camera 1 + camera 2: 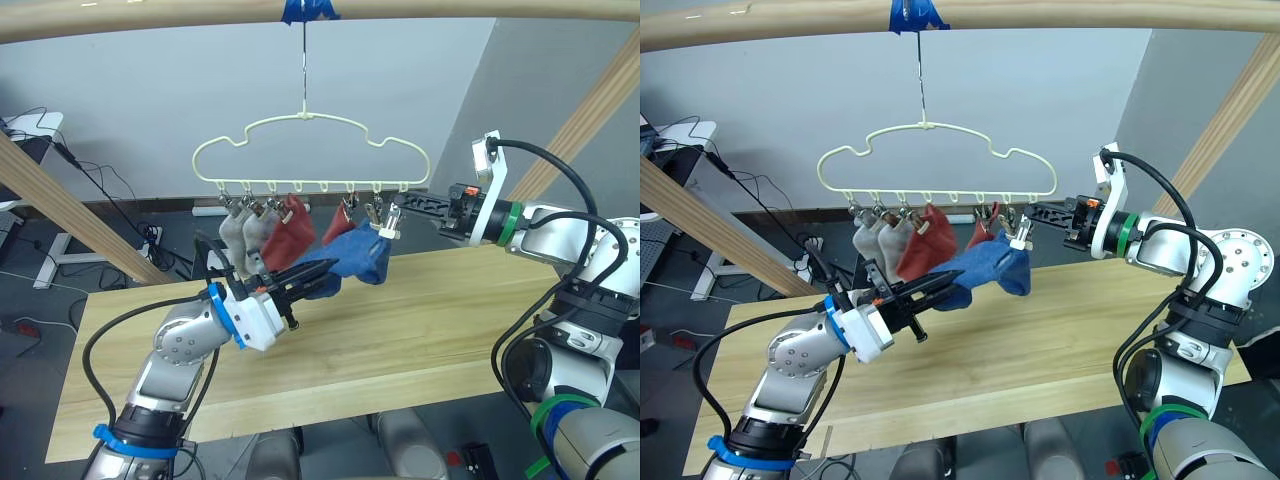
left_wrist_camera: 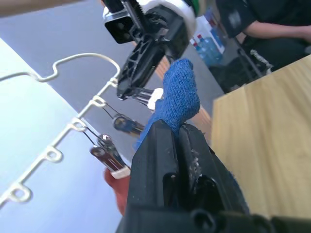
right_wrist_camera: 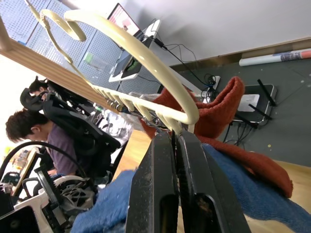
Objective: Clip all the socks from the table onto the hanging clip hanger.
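The left hand (image 1: 318,276) is clamped on a blue sock (image 1: 357,256), holding it above the table (image 1: 420,330) beneath the clip hanger (image 1: 310,150). The right hand (image 1: 392,215) is closed on an end clip (image 1: 385,224) touching the sock.

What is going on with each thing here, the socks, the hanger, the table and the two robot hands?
clip hanger: hanging from the wooden rail.
grey socks: clipped, dangling.
red socks: clipped, dangling.
blue sock: off the table, stretched between hanger and left arm.
left end effector: shut on the blue sock.
right end effector: shut, pinching a clip at the sock's top.
table: no socks on it.
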